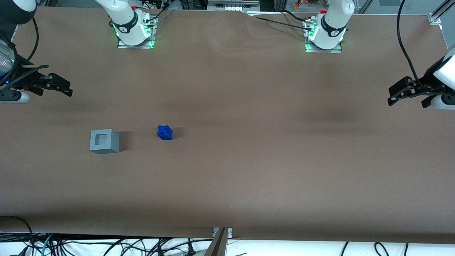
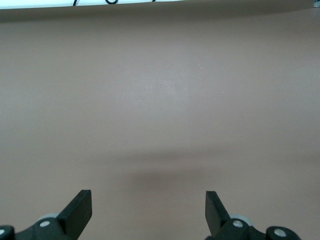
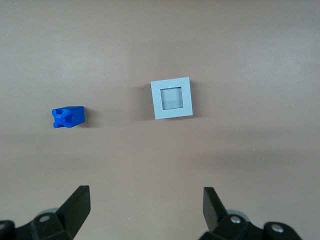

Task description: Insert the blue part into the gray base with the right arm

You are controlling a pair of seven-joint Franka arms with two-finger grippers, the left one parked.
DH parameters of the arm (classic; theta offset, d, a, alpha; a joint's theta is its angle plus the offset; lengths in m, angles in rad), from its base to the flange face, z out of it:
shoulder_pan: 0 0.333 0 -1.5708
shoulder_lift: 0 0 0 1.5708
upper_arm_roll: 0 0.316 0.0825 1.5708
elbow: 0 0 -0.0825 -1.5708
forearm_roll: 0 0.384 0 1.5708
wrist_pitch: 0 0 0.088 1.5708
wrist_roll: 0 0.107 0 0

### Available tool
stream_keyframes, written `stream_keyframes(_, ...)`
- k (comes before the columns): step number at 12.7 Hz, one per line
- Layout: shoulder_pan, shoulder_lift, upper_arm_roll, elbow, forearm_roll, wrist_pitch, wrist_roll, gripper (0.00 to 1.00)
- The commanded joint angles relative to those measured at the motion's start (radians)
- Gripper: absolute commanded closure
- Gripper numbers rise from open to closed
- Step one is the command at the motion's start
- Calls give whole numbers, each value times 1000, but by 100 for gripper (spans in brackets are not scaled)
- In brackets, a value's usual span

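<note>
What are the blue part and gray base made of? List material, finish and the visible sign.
Blue part: likely molded plastic, saturated uniform color, faint sheen.
Gray base: probably matte plastic, flat even gray, crisp edges.
The claw hovers open, apart from both.

No readable text, number or brand showed anywhere. The gray base [image 1: 104, 141] and the blue part [image 1: 165, 132] beside it carried no markings. The gripper [image 1: 63, 87], held above the table farther from the front camera than the gray base, bore no label (its fingers stood apart).
</note>
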Motion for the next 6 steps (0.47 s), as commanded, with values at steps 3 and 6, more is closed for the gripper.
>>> stream_keyframes(3,-2,-24,3,-18,15,0,-17,0)
stream_keyframes(6,-2,-23,7,-19,16,-3,-15,0)
